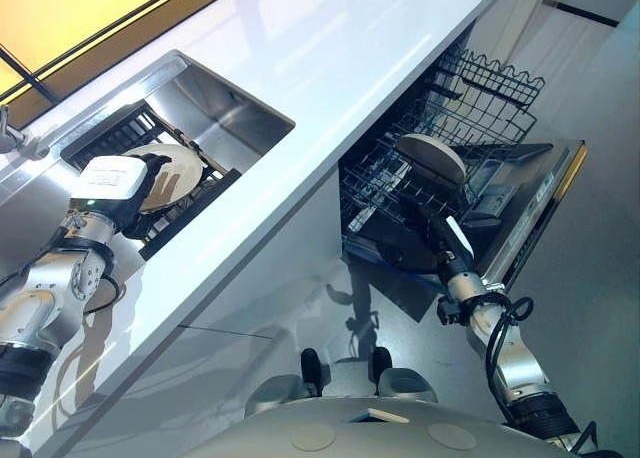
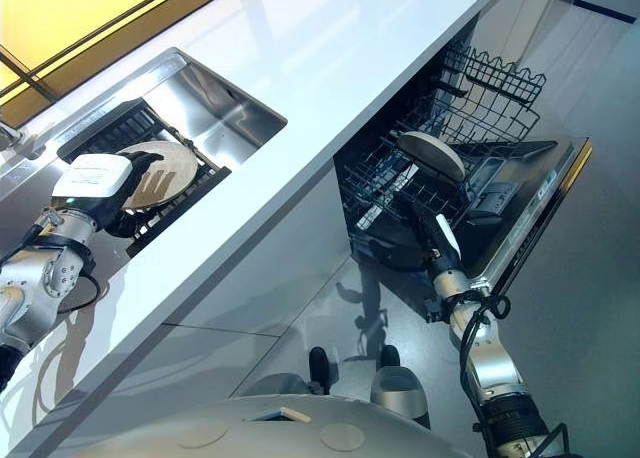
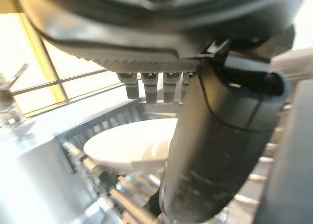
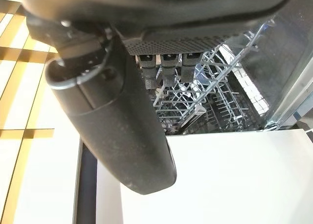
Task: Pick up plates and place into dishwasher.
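Clearly the risk sits on both sides at once. The right hand (image 1: pixel 447 240) reaches into the open dishwasher (image 1: pixel 520 203), with a plate (image 1: pixel 432 156) standing on edge in the lower rack (image 1: pixel 385 193) just past its fingers; those fingers are open and do not pinch the rim, since only the rack shows between them in the wrist view. If the plate is not seated between tines, drawing the hand away could tip it sideways. At the left, the left hand (image 1: pixel 125 183) is at a second plate (image 1: pixel 180 170) lying on the dark rack (image 1: pixel 205 193) in the sink (image 1: pixel 235 108); its fingers seem curled toward the rim, probably not closed. A shallow hold there could let the plate slide against the steel wall.
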Robot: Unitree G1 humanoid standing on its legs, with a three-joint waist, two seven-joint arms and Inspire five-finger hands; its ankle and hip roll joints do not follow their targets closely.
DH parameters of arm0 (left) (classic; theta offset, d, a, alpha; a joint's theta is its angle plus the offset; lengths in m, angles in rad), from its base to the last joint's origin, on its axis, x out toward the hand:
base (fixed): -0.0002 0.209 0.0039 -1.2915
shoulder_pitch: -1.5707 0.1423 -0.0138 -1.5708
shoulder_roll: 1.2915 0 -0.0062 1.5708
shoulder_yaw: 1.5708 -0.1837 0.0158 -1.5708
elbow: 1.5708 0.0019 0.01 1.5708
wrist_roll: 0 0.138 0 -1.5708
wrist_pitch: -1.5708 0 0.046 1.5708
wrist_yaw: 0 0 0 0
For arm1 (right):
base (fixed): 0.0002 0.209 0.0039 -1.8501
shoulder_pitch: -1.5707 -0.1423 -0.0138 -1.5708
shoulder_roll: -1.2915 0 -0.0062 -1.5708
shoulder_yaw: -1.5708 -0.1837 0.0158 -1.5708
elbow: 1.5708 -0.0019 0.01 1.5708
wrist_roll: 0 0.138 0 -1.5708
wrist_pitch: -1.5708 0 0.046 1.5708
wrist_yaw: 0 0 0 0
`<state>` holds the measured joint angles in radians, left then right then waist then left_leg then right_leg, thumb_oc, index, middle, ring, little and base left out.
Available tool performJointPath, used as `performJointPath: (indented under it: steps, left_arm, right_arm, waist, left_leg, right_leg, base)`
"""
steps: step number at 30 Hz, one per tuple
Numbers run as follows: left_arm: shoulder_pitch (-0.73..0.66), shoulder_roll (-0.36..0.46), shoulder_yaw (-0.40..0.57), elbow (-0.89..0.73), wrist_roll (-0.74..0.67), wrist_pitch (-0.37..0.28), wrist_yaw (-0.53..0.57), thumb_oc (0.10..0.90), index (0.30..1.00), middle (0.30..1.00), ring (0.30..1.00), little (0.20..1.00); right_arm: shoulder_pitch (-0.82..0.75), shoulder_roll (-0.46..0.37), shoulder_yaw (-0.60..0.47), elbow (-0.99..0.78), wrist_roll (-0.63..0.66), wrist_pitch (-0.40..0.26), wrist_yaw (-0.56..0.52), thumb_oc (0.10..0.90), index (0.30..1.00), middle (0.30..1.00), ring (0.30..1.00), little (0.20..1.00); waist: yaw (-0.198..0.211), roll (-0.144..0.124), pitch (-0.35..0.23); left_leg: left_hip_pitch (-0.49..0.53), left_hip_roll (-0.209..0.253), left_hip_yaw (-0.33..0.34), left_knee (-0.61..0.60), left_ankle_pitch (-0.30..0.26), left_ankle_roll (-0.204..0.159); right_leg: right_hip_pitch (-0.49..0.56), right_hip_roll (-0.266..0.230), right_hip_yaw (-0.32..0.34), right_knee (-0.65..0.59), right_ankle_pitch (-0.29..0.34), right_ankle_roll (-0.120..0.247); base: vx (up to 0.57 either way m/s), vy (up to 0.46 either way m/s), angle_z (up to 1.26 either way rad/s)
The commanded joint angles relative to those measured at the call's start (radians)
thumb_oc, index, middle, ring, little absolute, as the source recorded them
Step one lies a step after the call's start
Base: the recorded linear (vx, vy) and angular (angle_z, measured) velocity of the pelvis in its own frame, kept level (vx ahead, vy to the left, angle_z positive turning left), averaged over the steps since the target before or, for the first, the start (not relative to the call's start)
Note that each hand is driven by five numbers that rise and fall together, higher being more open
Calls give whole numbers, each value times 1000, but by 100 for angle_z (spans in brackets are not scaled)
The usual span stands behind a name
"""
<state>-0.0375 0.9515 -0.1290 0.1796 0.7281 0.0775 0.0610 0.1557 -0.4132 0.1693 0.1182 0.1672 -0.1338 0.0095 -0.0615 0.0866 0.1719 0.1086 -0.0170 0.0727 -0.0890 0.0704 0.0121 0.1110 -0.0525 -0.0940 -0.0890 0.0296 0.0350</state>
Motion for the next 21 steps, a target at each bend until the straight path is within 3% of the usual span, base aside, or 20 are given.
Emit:
performJointPath:
  steps: [1, 9, 15, 16, 18, 19, 20, 21]
  left_arm:
    - [-183, 21, -3, 63, 27, 95, 86, 800, 900, 900, 900, 900]
    - [-279, 9, -114, 170, 92, 208, 71, 800, 900, 900, 900, 900]
    - [-338, 3, -154, 250, 47, 229, 198, 800, 900, 900, 900, 900]
    - [-346, 0, -159, 264, 42, 228, 215, 707, 820, 820, 820, 807]
    - [-358, -8, -163, 284, 15, 231, 253, 440, 592, 592, 592, 540]
    - [-362, -11, -163, 294, 10, 228, 266, 380, 540, 540, 540, 480]
    - [-363, -13, -160, 300, -11, 215, 299, 267, 444, 444, 444, 367]
    - [-366, -15, -154, 305, -19, 201, 320, 100, 300, 300, 300, 200]
  right_arm:
    - [-95, -34, 10, -61, 27, -86, -16, 800, 900, 900, 900, 900]
    - [-115, -44, 27, -47, 41, -90, -28, 800, 900, 900, 900, 900]
    - [-118, -47, 40, -33, 47, -105, -29, 800, 900, 900, 900, 900]
    - [-116, -44, 42, -33, 44, -107, -28, 800, 900, 900, 900, 900]
    - [-113, -41, 43, -34, 47, -106, -24, 800, 900, 900, 900, 900]
    - [-112, -39, 42, -33, 44, -106, -22, 800, 900, 900, 900, 900]
    - [-111, -40, 44, -34, 46, -105, -20, 800, 900, 900, 900, 900]
    - [-109, -41, 44, -33, 49, -106, -19, 800, 900, 900, 900, 900]
  waist:
    - [-12, 13, -43]
    - [-36, 9, -39]
    - [-56, 7, -37]
    - [-60, 8, -37]
    - [-67, 8, -37]
    - [-69, 8, -37]
    - [-72, 7, -37]
    - [-73, 7, -37]
  left_leg:
    - [19, -68, 9, 14, -142, 38]
    - [19, -66, 27, 17, -146, 40]
    - [21, -62, 42, 16, -146, 39]
    - [22, -61, 45, 15, -147, 39]
    - [21, -59, 50, 17, -146, 38]
    - [22, -59, 50, 16, -146, 38]
    - [22, -58, 52, 16, -146, 37]
    - [22, -58, 53, 16, -147, 37]
  right_leg:
    - [-51, 33, -33, 114, -129, 57]
    - [-57, 42, -8, 109, -123, 57]
    - [-59, 50, 11, 107, -120, 56]
    - [-59, 52, 14, 107, -121, 56]
    - [-61, 55, 21, 109, -121, 54]
    - [-62, 56, 23, 108, -120, 55]
    - [-61, 57, 26, 107, -120, 55]
    - [-61, 58, 27, 106, -120, 54]
  base:
    - [0, 0, 0]
    - [4, -2, -3]
    - [-5, -11, -14]
    - [1, -11, -12]
    - [-2, -13, -14]
    - [-5, -17, -14]
    - [-6, -20, -9]
    - [-10, -25, -5]
